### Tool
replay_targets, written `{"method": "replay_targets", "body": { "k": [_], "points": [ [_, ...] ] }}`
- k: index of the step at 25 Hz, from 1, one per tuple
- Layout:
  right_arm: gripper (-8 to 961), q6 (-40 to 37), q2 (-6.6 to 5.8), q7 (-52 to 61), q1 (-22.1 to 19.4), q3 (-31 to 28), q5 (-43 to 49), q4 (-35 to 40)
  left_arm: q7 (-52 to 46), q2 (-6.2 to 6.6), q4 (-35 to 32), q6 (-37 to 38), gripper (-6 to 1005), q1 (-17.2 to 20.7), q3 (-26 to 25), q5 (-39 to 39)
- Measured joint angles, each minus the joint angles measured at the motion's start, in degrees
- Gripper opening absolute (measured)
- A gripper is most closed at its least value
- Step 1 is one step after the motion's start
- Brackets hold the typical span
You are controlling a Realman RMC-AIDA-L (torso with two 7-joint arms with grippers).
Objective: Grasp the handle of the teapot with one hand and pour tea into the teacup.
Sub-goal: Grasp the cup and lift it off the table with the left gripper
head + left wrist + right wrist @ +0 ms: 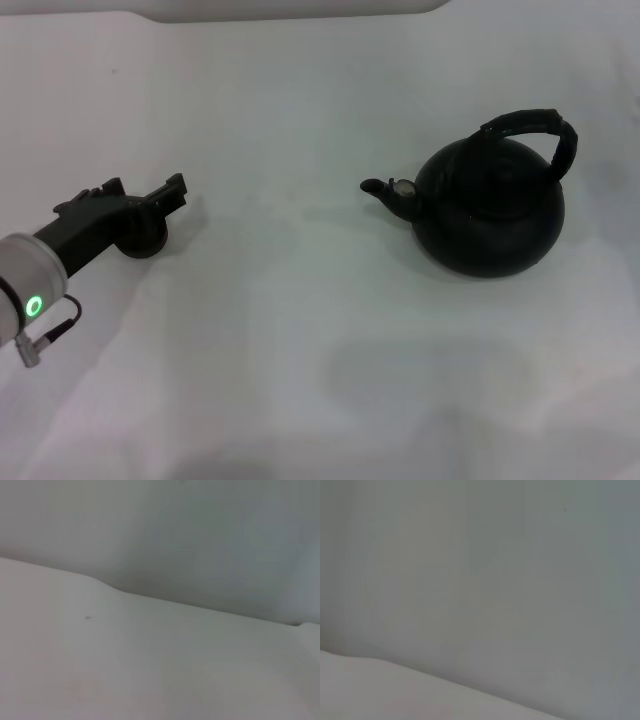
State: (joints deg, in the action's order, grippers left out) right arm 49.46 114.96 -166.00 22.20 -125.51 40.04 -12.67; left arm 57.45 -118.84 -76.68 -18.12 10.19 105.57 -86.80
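Teapot: the black teapot (490, 215) sits upright on the white worktop (300, 350), on the robot's right side, its short spout (385, 192) pointing toward the left.
Handle: the arched handle (535, 130) stands up over the teapot's top, nothing touching it.
Teacup: a small dark teacup (143, 240) rests on the worktop at the left, mostly hidden under the left arm's end.
Left gripper: the left gripper (165, 195) reaches in from the lower left, low over the worktop, directly above or against the teacup; whether it touches the cup cannot be told.
Left jaws: whether they are apart or together cannot be told from the head view, and the left wrist view shows only bare worktop and a grey wall.
Teapot relative to left jaws: well apart, across an open stretch of worktop to the right of them, spout facing them.
Right gripper: out of the head view; the right wrist view shows only wall and a strip of worktop.
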Motion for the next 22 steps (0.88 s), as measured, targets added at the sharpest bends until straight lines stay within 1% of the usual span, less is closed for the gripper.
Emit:
{"method": "replay_targets", "body": {
  "k": [7,9,13,15,17,22],
  "points": [
    [871,-1.2,-0.01,-0.1,0.0,0.0,-0.1,-0.5,-1.1,0.1,-0.7,-0.3,874,0.7,-0.4,0.5],
    [871,-1.3,-0.01,-0.1,0.0,0.0,-0.1,-0.5,-3.1,0.1,-0.7,-0.3,875,0.7,-0.4,2.7],
    [871,-1.3,-0.03,-0.1,0.0,0.0,-0.1,-0.5,-13.8,0.07,-0.7,-1.2,875,0.4,-0.4,13.4],
    [872,-1.3,-0.07,-0.1,0.1,0.0,-0.1,-0.5,-17.5,-0.01,-0.7,-1.5,876,0.3,-0.2,17.5],
    [872,-1.4,-0.08,-0.2,0.1,0.0,-0.1,-0.5,-18.7,-0.06,-0.7,-1.5,876,0.3,-0.1,18.9],
    [872,-1.7,-0.09,-0.2,0.1,0.0,-0.1,-0.5,-18.8,-0.08,-0.7,-1.6,874,0.4,0.0,18.8]
  ]
}}
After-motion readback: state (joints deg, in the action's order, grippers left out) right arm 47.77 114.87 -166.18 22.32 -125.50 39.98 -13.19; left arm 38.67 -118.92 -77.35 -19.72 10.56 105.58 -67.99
